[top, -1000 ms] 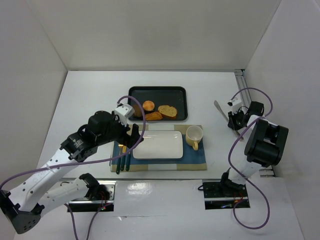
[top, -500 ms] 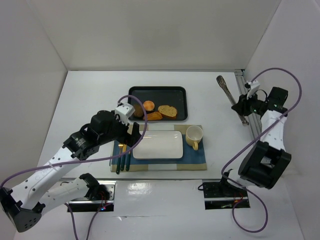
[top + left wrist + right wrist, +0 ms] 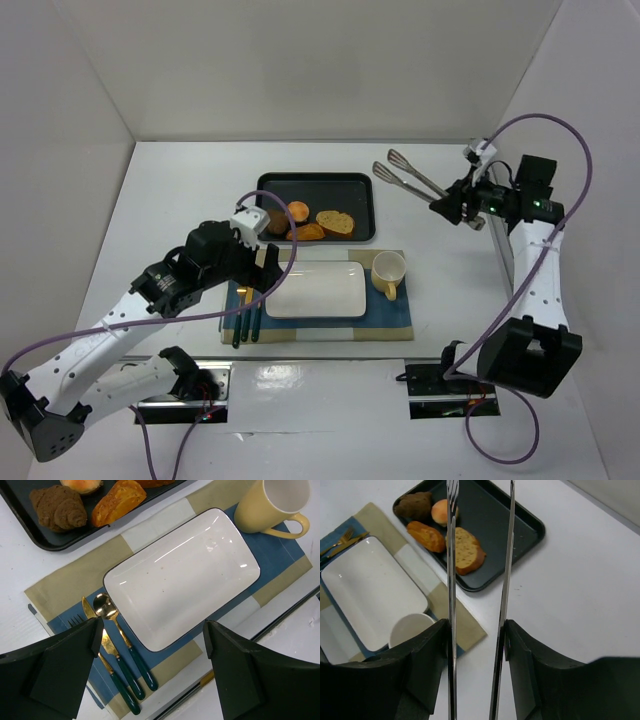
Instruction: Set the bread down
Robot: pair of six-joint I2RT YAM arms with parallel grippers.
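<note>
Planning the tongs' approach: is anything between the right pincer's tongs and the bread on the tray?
Nothing visible. Only bare table separates the tongs in the right pincer from the bread on the tray; the cup sits aside.

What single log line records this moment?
right gripper: holds tongs, near tray | left gripper: open above plate | bread: on tray

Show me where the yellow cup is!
In the top view, the yellow cup sits on the placemat, just right of the white plate and below the black tray.
</note>
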